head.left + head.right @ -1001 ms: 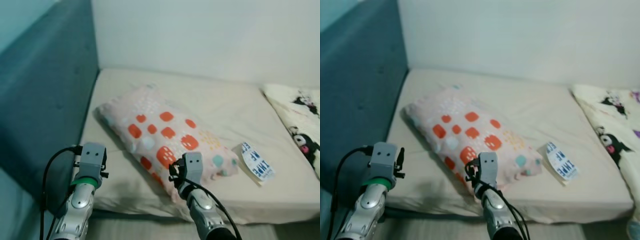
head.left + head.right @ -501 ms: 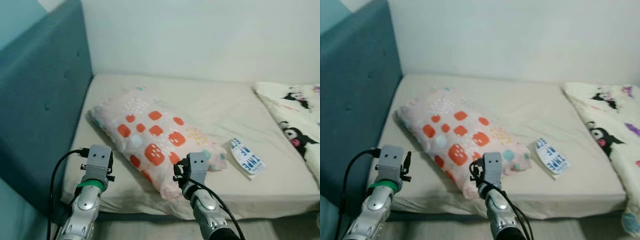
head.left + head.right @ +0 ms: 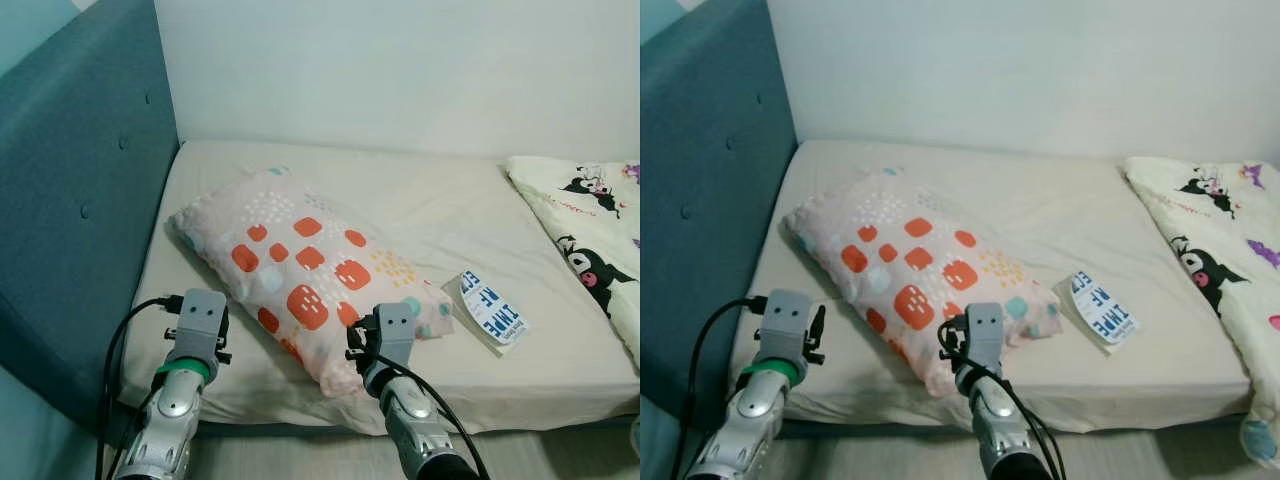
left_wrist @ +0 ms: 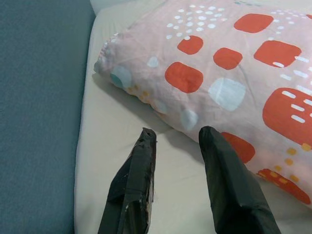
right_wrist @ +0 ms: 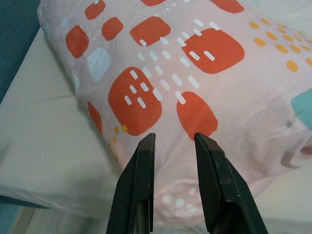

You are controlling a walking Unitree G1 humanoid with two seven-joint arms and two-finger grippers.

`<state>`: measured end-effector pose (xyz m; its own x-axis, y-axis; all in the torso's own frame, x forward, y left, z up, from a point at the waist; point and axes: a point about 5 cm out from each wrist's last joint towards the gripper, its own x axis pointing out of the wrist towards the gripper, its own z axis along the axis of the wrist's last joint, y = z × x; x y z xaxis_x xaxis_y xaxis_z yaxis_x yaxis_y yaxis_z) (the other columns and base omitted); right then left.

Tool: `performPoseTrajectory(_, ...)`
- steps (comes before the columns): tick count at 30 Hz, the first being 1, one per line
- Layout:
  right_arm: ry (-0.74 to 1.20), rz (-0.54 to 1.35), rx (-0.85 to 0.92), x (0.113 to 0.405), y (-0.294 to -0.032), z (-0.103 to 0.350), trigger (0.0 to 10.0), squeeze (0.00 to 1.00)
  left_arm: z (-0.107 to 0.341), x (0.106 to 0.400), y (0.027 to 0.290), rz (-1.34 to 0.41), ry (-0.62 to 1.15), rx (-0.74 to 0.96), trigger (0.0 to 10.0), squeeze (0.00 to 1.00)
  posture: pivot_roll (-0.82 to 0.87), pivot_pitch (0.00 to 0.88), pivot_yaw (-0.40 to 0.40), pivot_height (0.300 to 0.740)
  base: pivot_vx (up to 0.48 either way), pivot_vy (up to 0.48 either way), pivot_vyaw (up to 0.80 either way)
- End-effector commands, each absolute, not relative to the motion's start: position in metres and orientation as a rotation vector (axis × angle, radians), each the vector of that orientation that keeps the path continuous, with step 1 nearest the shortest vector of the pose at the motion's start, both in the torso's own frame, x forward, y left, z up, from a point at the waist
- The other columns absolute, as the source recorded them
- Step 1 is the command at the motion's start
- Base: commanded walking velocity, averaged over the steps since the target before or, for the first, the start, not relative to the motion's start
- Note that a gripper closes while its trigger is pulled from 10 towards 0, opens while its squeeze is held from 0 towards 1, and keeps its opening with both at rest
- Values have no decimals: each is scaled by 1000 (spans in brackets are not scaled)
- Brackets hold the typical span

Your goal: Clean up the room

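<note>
Jaws of both grippers parted, empty: left gripper (image 4: 176, 139), right gripper (image 5: 171, 139). Pillow (image 3: 310, 275) frame centre, askew on bed (image 3: 440, 215), untouched. Booklet (image 3: 491, 310) lower right, blanket (image 3: 590, 245) right edge. Tidying barely begun; all 3 items left.

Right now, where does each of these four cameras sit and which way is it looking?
Left eye view: on the head, looking down at the bed and pillow; both silver arms show, left gripper and right gripper.
Right eye view: beside it, same scene, slightly shifted.
Left wrist view: along the left gripper's open fingers toward the pillow's corner and headboard.
Right wrist view: along the right gripper's open fingers at the pillow.
All four share the pillow.
</note>
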<state>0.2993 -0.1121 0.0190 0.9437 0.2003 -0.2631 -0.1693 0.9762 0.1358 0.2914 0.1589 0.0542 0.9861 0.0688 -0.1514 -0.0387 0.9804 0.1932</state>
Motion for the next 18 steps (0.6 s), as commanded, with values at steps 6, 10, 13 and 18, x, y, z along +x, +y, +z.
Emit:
performPoseTrajectory(6,287,239,52,299,-109,18,10000,0,48,289,160,67,196,183,10000,0,52,0,-26,740,0,-160,267)
performPoseTrajectory(10,289,245,48,298,-108,18,10000,0,47,289,162,91,206,173,10000,0,52,0,-29,740,0,-462,800)
performPoseTrajectory(13,299,234,95,297,-107,16,10000,0,45,289,166,119,216,140,10000,0,51,0,-30,740,0,-136,267)
performPoseTrajectory(18,303,244,58,297,-109,15,10000,0,43,287,167,127,230,146,10000,0,51,0,-31,740,0,0,0)
